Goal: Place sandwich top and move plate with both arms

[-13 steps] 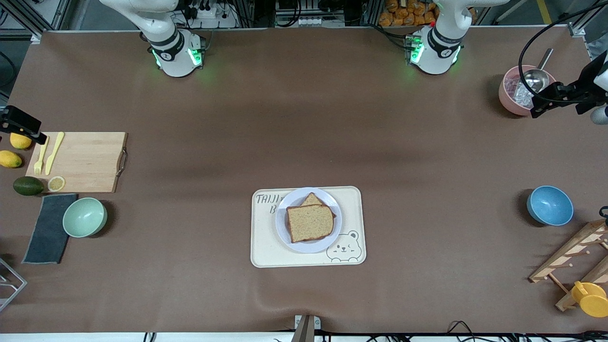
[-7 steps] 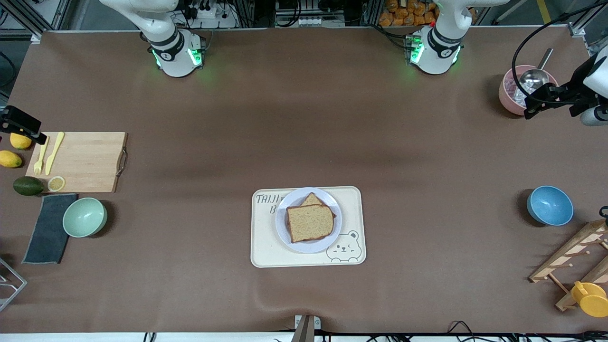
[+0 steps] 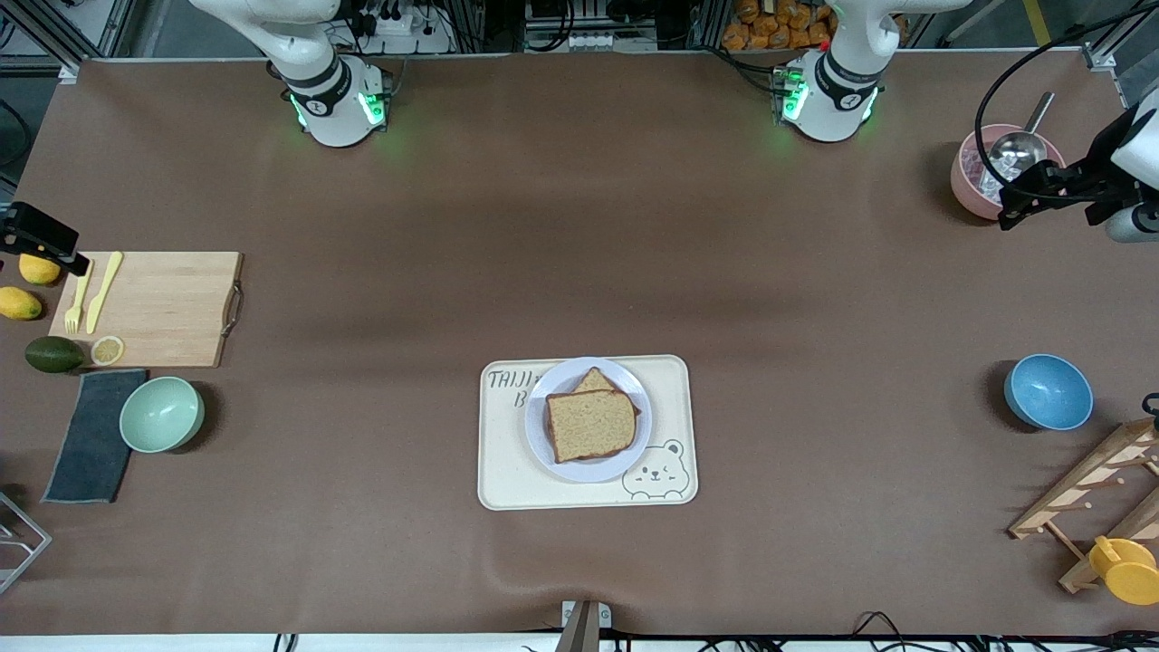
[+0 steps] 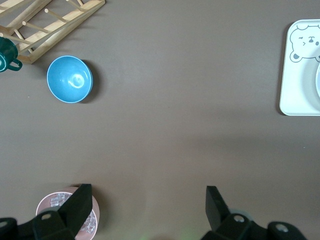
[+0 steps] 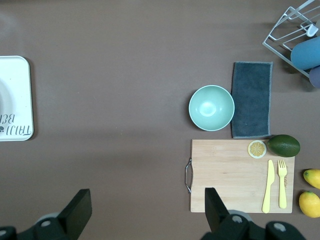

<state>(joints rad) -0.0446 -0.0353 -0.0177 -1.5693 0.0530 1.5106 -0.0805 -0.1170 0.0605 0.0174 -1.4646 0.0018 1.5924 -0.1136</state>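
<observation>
The sandwich top (image 3: 590, 424), a light-brown slice, lies flat on the plate (image 3: 634, 445), covering a darker slice whose corner (image 3: 595, 379) peeks out. The plate rests on a cream bear tray (image 3: 507, 471) at mid table, near the front camera. My left gripper (image 3: 1021, 201) hangs open over the rim of a pink bowl (image 3: 973, 186) at the left arm's end, holding nothing; in its wrist view the left gripper (image 4: 147, 189) spans bare table. My right gripper (image 3: 45, 243) hovers open and bare by the cutting board (image 3: 163, 308); the right gripper (image 5: 147, 192) shows wide jaws.
A blue bowl (image 3: 1048, 391), a wooden rack (image 3: 1096, 489) and a yellow cup (image 3: 1123, 569) stand at the left arm's end. At the right arm's end are a green bowl (image 3: 161, 414), a grey cloth (image 3: 90, 435), an avocado (image 3: 52, 354) and lemons (image 3: 20, 302).
The left gripper has drifted a little toward the pink bowl and the table's middle. The right arm, plate and bread have not moved.
</observation>
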